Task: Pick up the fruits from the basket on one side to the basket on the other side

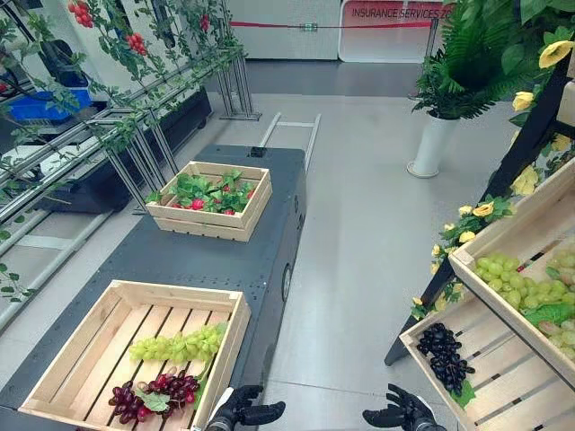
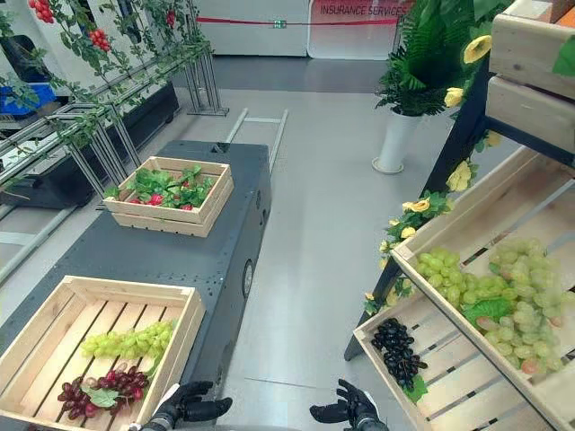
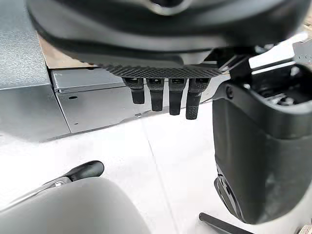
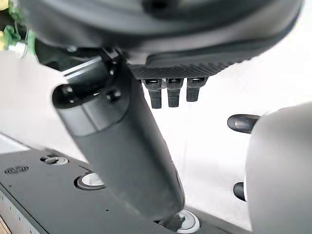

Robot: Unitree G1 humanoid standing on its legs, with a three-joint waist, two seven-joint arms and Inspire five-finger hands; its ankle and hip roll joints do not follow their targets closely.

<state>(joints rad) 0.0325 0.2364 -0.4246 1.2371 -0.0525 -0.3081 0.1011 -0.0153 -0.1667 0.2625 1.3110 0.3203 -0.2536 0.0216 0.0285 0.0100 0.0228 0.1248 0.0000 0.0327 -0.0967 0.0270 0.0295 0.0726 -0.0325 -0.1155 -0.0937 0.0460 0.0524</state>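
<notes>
- A bunch of pale green grapes (image 1: 180, 346) and a bunch of dark red grapes (image 1: 157, 393) are seen lying side by side in the pale slatted wooden crate (image 1: 180, 292) at the near end of the dark grey cart (image 1: 180, 247).
- A bunch of black grapes (image 1: 445, 355) is seen in the lower wooden shelf crate (image 1: 512, 395) on the robot's right.
- The left hand (image 1: 243, 411) is held low beside the cart, its fingers relaxed and empty.
- The right hand (image 1: 404, 415) is held low near the shelf, likewise slack and holding nothing.
- The bunches are judged light, soft and easily crushed, and loose berries could be shed.
- A gentle cupped grasp around the thick middle of a bunch is advised. No stem can be made out.
</notes>
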